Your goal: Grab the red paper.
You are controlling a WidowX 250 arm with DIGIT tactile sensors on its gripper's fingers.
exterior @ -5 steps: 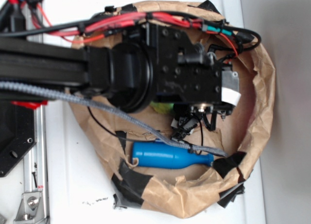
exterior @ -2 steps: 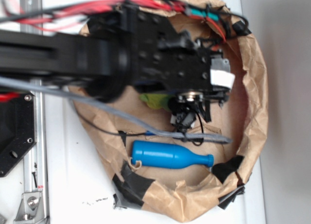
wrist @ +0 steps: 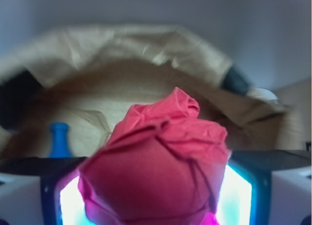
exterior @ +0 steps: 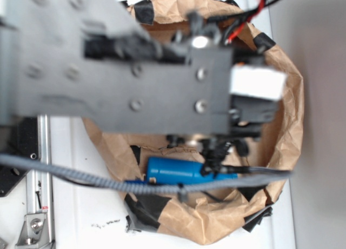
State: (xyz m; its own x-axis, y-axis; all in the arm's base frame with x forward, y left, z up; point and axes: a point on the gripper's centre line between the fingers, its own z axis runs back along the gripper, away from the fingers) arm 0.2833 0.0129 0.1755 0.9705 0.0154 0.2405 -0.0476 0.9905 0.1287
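Observation:
In the wrist view the red paper [wrist: 156,161], a bright wrinkly wad with a small lobe on top, fills the space between my gripper [wrist: 156,198] and its two fingers [wrist: 46,186]. The jaws press on it from both sides, and it sits raised above the floor of the brown paper nest [wrist: 122,49]. In the exterior view my arm [exterior: 135,71] is big and blurred, close to the camera, and hides the gripper's tips and the red paper.
The brown paper nest with black tape patches [exterior: 284,130] rings the work area. A blue bottle [exterior: 181,170] lies inside it near the front rim and also shows in the wrist view [wrist: 59,137]. A grey braided cable [exterior: 81,179] crosses in front.
My arm has risen toward the exterior camera and now looks much larger and blurred. The green thing seen under it earlier is now covered.

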